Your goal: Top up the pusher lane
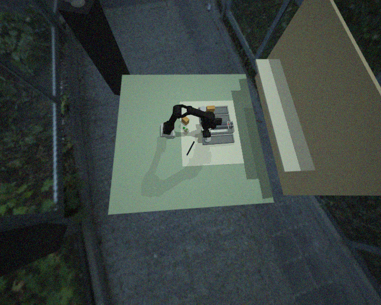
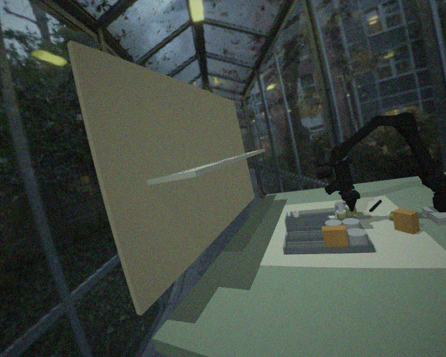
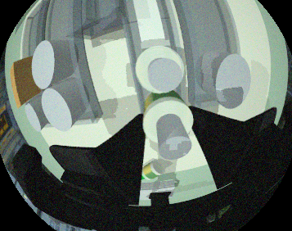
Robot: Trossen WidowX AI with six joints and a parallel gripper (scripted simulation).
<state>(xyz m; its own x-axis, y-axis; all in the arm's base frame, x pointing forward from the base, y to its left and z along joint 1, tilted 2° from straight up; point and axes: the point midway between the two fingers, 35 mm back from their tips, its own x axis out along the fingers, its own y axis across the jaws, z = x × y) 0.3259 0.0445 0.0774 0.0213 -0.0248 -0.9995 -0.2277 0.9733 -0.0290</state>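
Right now the gripper (image 1: pixel 206 134) (image 2: pixel 352 208) (image 3: pixel 166 115) pinches a jar (image 2: pixel 351 213) (image 3: pixel 168 124) at the open front of the middle lane, toward the right in the side view. Just left of it, the lane jar (image 2: pixel 340 215) (image 3: pixel 159 69) stands in line; I can't tell whether they touch. On the tray's (image 1: pixel 217 144) (image 2: pixel 326 251) near side sits an orange box (image 1: pixel 210 108) (image 2: pixel 334 236) (image 3: pixel 22 81). Farther right lies a green-banded jar (image 1: pixel 185 129) (image 2: pixel 391 215) (image 3: pixel 150 169), behind an orange block (image 1: pixel 184 120) (image 2: pixel 406 220). A black stick (image 1: pixel 190 148) (image 2: pixel 375 205) lies on the far side.
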